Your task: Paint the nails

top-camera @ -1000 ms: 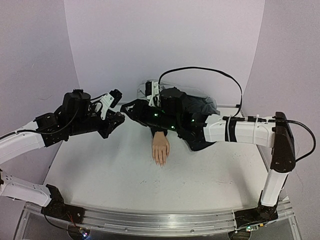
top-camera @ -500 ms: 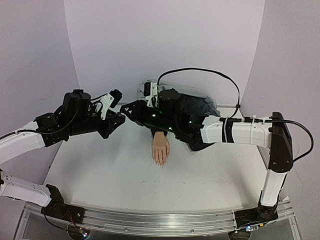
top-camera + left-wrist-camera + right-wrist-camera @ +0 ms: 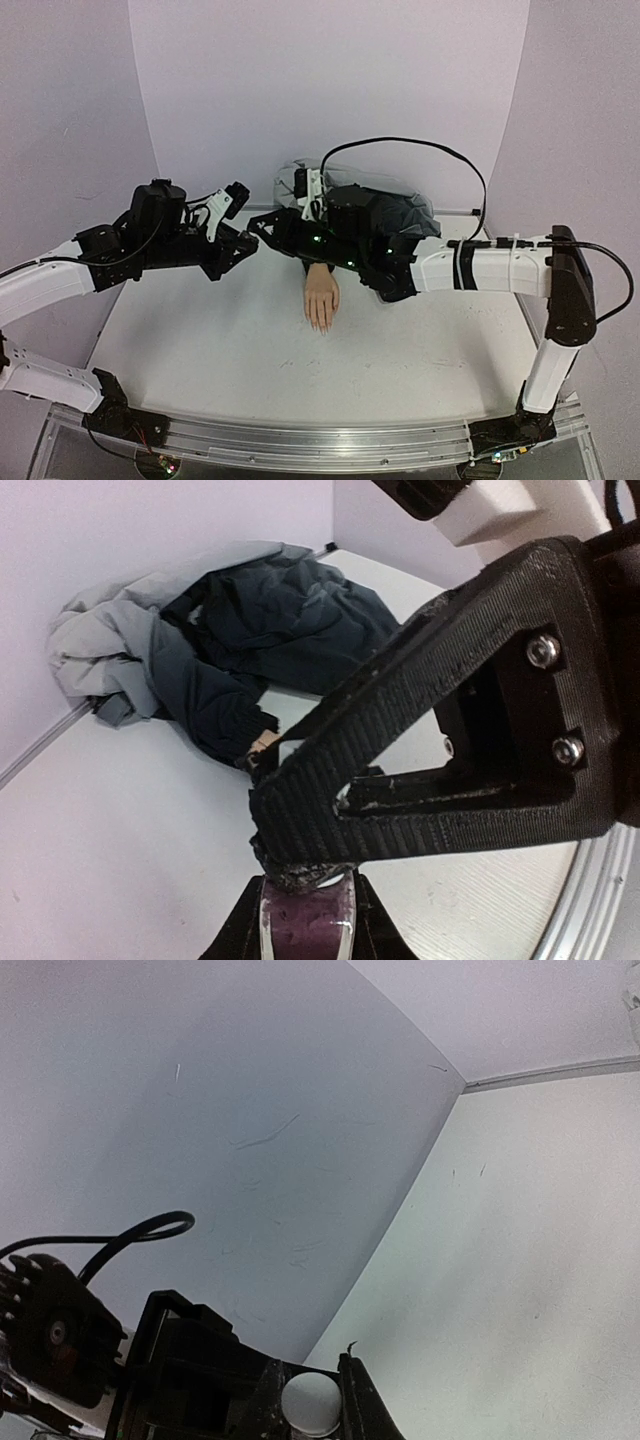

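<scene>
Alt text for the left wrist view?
The left gripper holds a bottle of purple liquid at the bottom edge; the right gripper, ribbed and black, closes on its top. Behind, crumpled dark cloth lies on the table.

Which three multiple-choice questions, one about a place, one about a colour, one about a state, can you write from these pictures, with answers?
1. Where does the pale peach mannequin hand lie?
A. on the white table, near the dark crumpled cloth
B. on the back wall
C. on a shelf

2. What colour is the liquid in the small glass bottle in the left claw?
A. yellow
B. dark purple
C. green

3. What is the state of the right claw?
A. open above the hand
B. out of view
C. shut on the round white cap

Answers: 1 A, the top view shows it there; 2 B, purple shows in the left wrist view; 3 C, its fingers flank the cap.
</scene>
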`<state>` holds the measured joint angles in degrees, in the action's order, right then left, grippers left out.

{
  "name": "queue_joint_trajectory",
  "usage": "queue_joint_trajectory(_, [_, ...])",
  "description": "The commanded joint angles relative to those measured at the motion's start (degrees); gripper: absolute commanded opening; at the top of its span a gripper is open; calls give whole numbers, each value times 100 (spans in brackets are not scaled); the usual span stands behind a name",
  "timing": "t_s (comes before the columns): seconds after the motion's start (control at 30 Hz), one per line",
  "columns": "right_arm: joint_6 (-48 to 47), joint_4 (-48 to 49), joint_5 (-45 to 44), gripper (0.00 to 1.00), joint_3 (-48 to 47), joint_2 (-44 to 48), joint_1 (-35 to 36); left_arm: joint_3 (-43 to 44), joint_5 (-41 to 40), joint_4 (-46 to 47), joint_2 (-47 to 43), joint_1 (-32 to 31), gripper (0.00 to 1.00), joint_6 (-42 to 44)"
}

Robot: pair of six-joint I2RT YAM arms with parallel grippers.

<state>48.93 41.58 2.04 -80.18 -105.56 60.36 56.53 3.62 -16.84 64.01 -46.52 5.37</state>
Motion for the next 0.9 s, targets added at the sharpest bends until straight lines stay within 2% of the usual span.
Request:
queue_joint_trajectory(0.0, [-727, 641, 282, 0, 554, 801, -120, 174, 1621, 395, 154, -85, 0, -223])
queue_joint_trajectory(0.13, [-1279, 1060, 838, 0, 1359, 1351, -255, 194, 2514, 501, 298, -85, 0, -356])
queue_joint_trajectory(0.2, [-1692, 1453, 1515, 0, 1691, 1580, -300, 165, 3062, 635, 350, -85, 0, -392])
queue_joint_trajectory(0.3, [-2488, 2152, 3628, 0, 2098, 1834, -306, 115, 4235, 872, 450, -85, 0, -411])
queue_joint_trajectory(0.37, [-2601, 2896, 5180, 0, 2413, 1887, -307, 89, 5076, 1037, 519, -85, 0, -453])
queue_joint_trajectory(0.47, [-2481, 3130, 6150, 0, 2509, 1814, -309, 69, 5982, 1256, 656, -85, 0, -489])
queue_joint_trajectory(0.57, [-2459, 3126, 6241, 0, 2559, 1774, -305, 66, 6283, 1296, 792, -85, 0, -482])
queue_joint_trajectory(0.67, [-2555, 3121, 6049, 0, 2672, 1825, -326, 58, 6166, 1321, 838, -85, 0, -487])
queue_joint_trajectory(0.77, [-2572, 3083, 5703, 0, 2764, 1907, -429, 24, 5674, 1324, 808, -85, 0, -462])
queue_joint_trajectory(0.83, [-2612, 2866, 5272, 1, 2815, 2011, -513, -41, 5048, 1324, 699, -85, 0, -400])
queue_joint_trajectory(0.87, [-2664, 2679, 5023, 11, 2818, 2072, -543, -78, 4585, 1324, 614, -85, 0, -383])
